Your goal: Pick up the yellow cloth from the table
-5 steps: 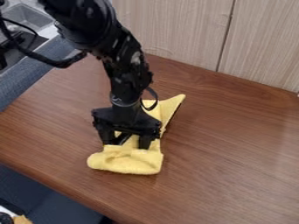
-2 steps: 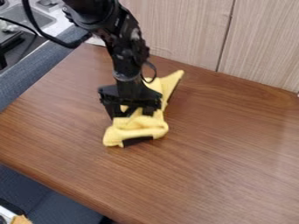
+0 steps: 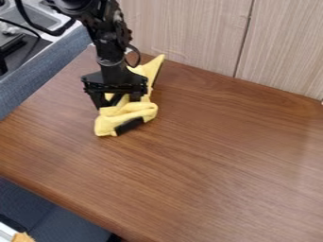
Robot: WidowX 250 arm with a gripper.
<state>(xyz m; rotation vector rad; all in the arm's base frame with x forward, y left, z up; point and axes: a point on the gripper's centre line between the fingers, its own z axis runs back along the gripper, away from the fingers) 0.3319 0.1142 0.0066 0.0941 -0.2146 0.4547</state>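
Observation:
The black gripper (image 3: 117,99) is low over the upper-left part of the brown table, its two fingers apart and pointing down at a yellow cloth (image 3: 124,113). The left finger stands by the cloth's left side and the right one comes down onto the cloth, with some yellow fabric between them. Bunched fabric bulges out in front of the gripper, showing a black patch. Behind it, a pointed end of the cloth extends up and to the right. The fingertips are partly hidden by folds.
The wooden table (image 3: 214,156) meets pale wood-grain panels (image 3: 189,33) at the back. A blue-grey padded edge (image 3: 44,68) runs along its left side, with a sink (image 3: 31,16) and dark stovetop items (image 3: 16,49) beyond. Something orange-brown (image 3: 22,237) shows at the lower left.
The gripper has moved back toward the panels, lately also to the left. The cloth has slid along with it, and its front fold has bunched up, uncovering the black patch.

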